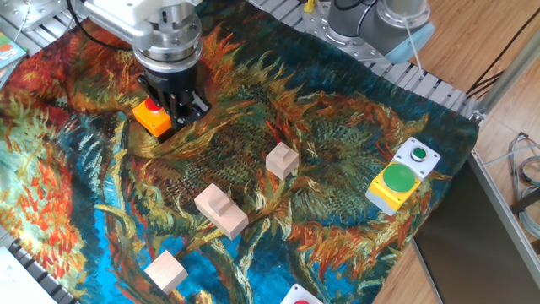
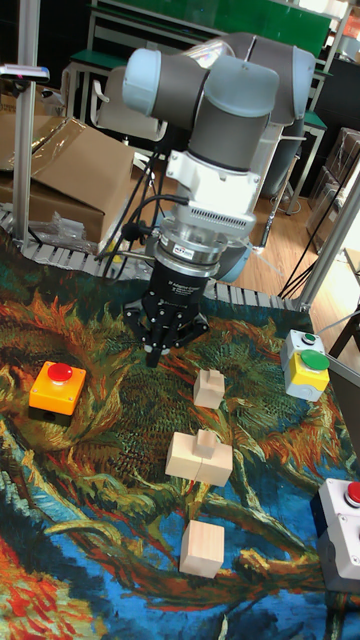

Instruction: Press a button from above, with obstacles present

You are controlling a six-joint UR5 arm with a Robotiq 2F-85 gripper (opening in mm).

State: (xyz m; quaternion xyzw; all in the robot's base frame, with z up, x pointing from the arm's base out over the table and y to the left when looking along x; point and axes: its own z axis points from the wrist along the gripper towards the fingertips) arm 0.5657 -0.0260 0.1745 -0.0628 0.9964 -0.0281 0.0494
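Observation:
The button (image 1: 153, 105) is a small red cap on an orange box (image 1: 154, 119) at the left of the patterned cloth; the tall fixed view shows the button (image 2: 60, 373) at the far left. My gripper (image 1: 179, 112) hangs just right of the box, and in the tall fixed view the gripper (image 2: 152, 360) is lifted off the cloth, off to the button's right, with its fingertips meeting in a point. The obstacles are three pale wooden blocks: a small cube (image 1: 282, 160), a stepped block (image 1: 221, 210) and a cube near the front (image 1: 165, 271).
A yellow box with a large green button (image 1: 393, 184) and a white box with a small green button (image 1: 418, 157) sit at the right edge. A pale box with a red button (image 2: 345, 520) is at the front right. Metal rails border the cloth.

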